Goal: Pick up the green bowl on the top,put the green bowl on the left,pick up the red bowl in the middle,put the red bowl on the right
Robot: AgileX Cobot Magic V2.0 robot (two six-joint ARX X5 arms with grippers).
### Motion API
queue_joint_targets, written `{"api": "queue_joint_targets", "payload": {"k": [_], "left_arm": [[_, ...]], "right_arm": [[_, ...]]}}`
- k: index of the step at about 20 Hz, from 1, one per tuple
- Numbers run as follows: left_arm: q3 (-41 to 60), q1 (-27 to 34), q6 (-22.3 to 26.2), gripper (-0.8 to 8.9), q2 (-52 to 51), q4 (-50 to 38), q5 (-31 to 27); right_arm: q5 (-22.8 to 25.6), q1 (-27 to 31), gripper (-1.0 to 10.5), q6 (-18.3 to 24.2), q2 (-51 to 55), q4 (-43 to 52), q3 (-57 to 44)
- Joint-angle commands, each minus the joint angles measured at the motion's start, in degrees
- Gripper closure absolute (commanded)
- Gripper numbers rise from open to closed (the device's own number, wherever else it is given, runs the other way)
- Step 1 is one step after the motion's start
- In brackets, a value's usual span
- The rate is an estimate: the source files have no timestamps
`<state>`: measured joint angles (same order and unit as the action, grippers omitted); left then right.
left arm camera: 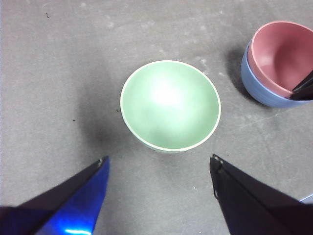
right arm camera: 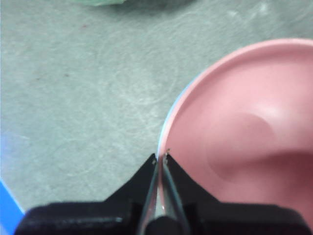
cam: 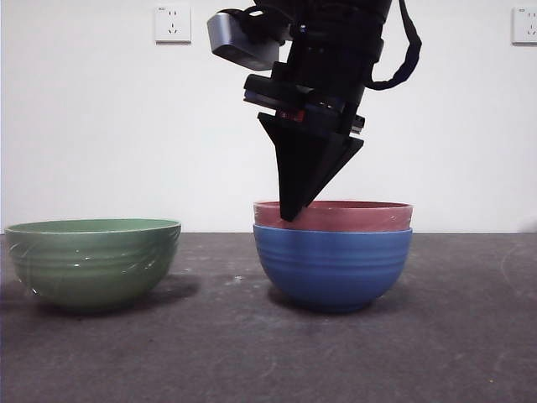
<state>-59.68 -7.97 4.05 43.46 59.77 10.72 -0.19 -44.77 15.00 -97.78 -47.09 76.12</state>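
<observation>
The green bowl (cam: pixel 92 260) stands upright on the table at the left, apart from the stack. In the left wrist view it (left arm camera: pixel 170 105) lies below my left gripper (left arm camera: pixel 159 158), which is open, empty and well above it. The red bowl (cam: pixel 352 217) sits nested in the blue bowl (cam: pixel 333 269) at the middle. My right gripper (cam: pixel 289 214) comes down from above onto the red bowl's left rim. In the right wrist view its jaws (right arm camera: pixel 161 154) are pinched on the rim of the red bowl (right arm camera: pixel 244 132). The stack also shows in the left wrist view (left arm camera: pixel 279 54).
The dark grey table (cam: pixel 470 336) has bare room to the right of the stack and in front of both bowls. A white wall with two sockets (cam: pixel 172 23) stands behind. The right arm's camera housing (cam: pixel 239 42) hangs above the stack.
</observation>
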Motion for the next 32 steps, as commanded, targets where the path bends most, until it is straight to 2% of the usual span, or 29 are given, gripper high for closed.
{"api": "queue_joint_targets", "payload": {"k": [1,6,8,10,15,18,21,29,32], "left_arm": [[-0.1,0.2,0.7,4.69,-0.2,-0.1,0.3],[-0.1,0.2,0.7,4.69,-0.2,-0.4,0.3],[-0.1,0.2,0.7,4.69,-0.2,-1.1,0.3],[-0.1,0.2,0.6,4.69,-0.2,-1.9,0.3],[-0.1,0.2,0.4,4.69,-0.2,-3.7,0.3],[-0.1,0.2,0.4,4.69,-0.2,-4.9,0.3],[-0.1,0.2,0.4,4.69,-0.2,-4.9,0.2],[-0.1,0.2,0.4,4.69,-0.2,-4.8,0.2],[-0.1,0.2,0.4,4.69,-0.2,-4.8,0.2]], "right_arm": [[0.6,0.1,9.6,0.1,2.2,0.4,0.1],[0.9,0.1,9.6,0.1,8.6,1.0,0.2],[2.6,0.1,9.6,0.1,11.3,1.2,0.2],[1.5,-0.1,9.6,-0.9,14.5,1.4,0.2],[-2.5,-7.5,9.6,-5.8,19.0,1.4,0.2],[-2.6,-14.3,9.6,-6.6,17.2,1.4,0.2],[-2.6,-18.3,9.6,-6.6,12.5,1.4,0.2],[-2.2,-20.4,9.6,-7.9,-0.1,1.4,0.1],[-0.2,-20.7,9.6,-8.1,-3.5,1.4,0.1]]}}
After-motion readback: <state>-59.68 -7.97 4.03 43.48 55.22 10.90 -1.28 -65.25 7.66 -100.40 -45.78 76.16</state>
